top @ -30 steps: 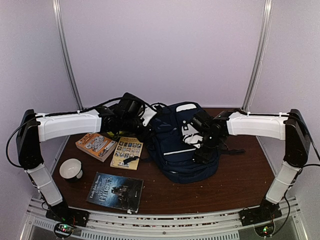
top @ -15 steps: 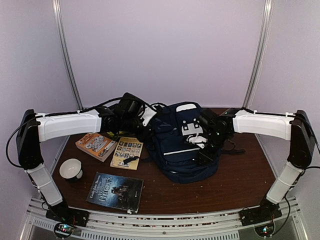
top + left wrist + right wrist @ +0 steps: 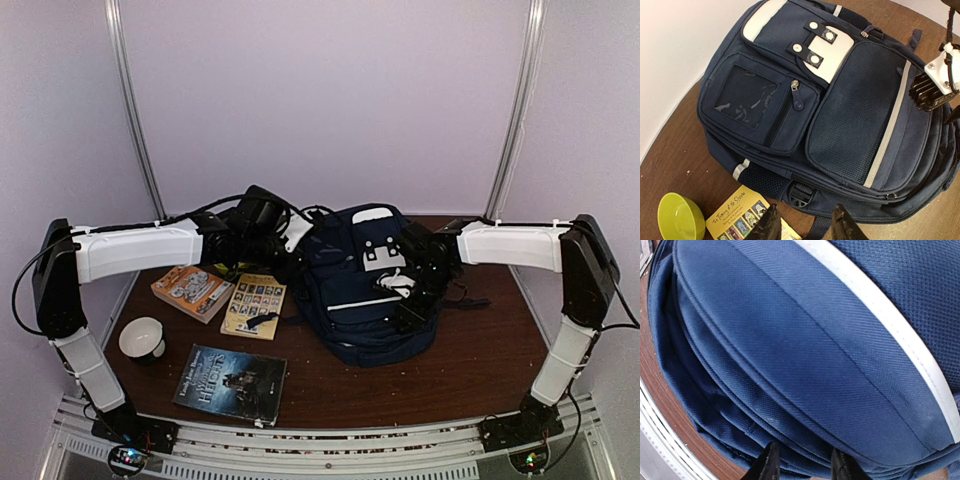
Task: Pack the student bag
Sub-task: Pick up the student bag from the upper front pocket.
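We should guide the right gripper (image 3: 802, 462) (apart, like the left gripper (image 3: 805, 225)) along the student bag's (image 3: 850, 115) seams, seeking a zipper.

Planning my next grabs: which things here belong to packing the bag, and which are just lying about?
Job: bag; probably orange book, yellow book, dark book.
Lying about, likely: white cup, green bowl.

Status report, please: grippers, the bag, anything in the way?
Left gripper open, nothing held. Right gripper open, close over student bag. Bag flat, front pocket zipped. Books, cup lie left of it, not packed.
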`<action>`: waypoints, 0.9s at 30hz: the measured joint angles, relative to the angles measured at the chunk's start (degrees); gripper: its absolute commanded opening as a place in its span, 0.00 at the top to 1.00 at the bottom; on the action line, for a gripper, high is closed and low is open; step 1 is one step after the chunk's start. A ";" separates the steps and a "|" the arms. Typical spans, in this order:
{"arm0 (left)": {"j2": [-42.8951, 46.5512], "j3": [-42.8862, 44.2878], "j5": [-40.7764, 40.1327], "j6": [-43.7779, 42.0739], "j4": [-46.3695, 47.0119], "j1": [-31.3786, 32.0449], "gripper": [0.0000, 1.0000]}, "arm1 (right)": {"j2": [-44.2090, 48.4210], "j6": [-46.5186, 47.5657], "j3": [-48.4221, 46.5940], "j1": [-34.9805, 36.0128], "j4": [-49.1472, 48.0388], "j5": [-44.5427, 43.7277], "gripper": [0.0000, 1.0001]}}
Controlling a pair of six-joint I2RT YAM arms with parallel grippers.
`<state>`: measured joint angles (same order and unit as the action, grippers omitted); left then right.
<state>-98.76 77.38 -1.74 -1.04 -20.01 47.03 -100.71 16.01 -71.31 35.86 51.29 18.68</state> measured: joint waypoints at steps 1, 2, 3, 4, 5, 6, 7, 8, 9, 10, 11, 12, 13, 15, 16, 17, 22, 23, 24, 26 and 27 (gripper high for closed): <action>0.00 0.00 0.00 0.00 0.00 0.00 0.64 | -0.11 -0.04 0.00 -0.04 -0.11 0.26 0.57; 0.00 0.00 0.00 -0.02 0.00 0.00 0.64 | -0.13 -0.02 0.00 -0.04 -0.26 0.81 0.53; 0.00 0.00 0.00 -0.02 0.00 0.00 0.64 | -0.13 -0.02 0.00 -0.07 -0.31 0.87 0.51; 0.00 0.00 0.00 -0.02 0.00 0.00 0.64 | -0.15 -0.07 0.00 -0.20 -0.50 1.42 0.50; 0.00 0.00 0.00 -0.02 0.00 0.00 0.64 | -0.13 -0.22 0.00 -0.28 -0.72 1.99 0.49; 0.00 0.00 0.00 -0.02 0.00 0.00 0.64 | -0.13 -0.46 0.00 -0.39 -0.96 2.40 0.48; 0.00 0.00 0.00 -0.02 0.00 0.00 0.64 | -0.13 -0.79 0.00 -0.52 -1.18 2.75 0.48; 0.00 0.00 0.02 -0.02 -0.02 0.00 0.64 | -0.13 -1.01 0.00 -0.68 -1.55 3.06 0.48; 0.00 0.00 0.02 -0.02 -0.02 0.00 0.64 | -0.13 -1.09 0.02 -0.90 -2.03 3.39 0.48; 0.00 0.02 0.04 -0.02 -0.02 0.00 0.64 | -0.13 -1.25 0.02 -1.07 -2.45 3.56 0.48; 0.00 0.02 0.07 -0.02 -0.02 0.00 0.64 | -0.13 -1.31 0.02 -1.25 -2.99 3.67 0.48; 0.00 0.02 0.09 -0.02 -0.04 0.00 0.64 | -0.13 -1.38 0.02 -1.38 -3.45 3.72 0.48; 0.00 0.02 0.09 -0.02 -0.02 0.00 0.64 | -0.13 -1.46 0.04 -1.49 -3.93 3.78 0.49; 0.00 0.04 0.26 -0.02 -0.04 0.00 0.64 | -0.20 -1.79 0.15 -1.62 -5.05 4.13 0.49; 0.00 0.04 0.33 -0.02 -0.04 0.00 0.64 | -0.26 -2.08 0.26 -1.64 -5.60 4.50 0.49; 0.00 0.04 0.42 -0.02 -0.04 0.00 0.64 | -0.37 -2.49 0.37 -1.75 -6.23 5.35 0.50; 0.00 0.09 0.83 0.00 -0.09 0.00 0.64 | -0.81 -3.69 0.68 -2.45 -8.81 11.23 0.53; 0.00 0.09 0.98 0.00 -0.09 0.00 0.64 | -0.81 -4.09 0.79 -2.60 -9.40 12.26 0.54; 0.00 0.09 1.27 0.00 -0.09 0.00 0.65 | -0.81 -4.39 0.87 -2.78 -9.92 12.98 0.54; 0.00 0.07 2.25 0.00 0.15 0.00 0.65 | -0.81 -5.31 1.14 -3.08 -11.02 13.66 0.56; 0.00 -0.15 2.99 0.00 0.74 0.00 0.65 | -0.81 -5.66 1.20 -3.19 -11.43 13.66 0.56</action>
<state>-98.76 77.23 1.26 -1.04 -19.27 47.03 -101.51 10.35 -70.11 32.67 39.86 32.34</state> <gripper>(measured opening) 0.352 0.455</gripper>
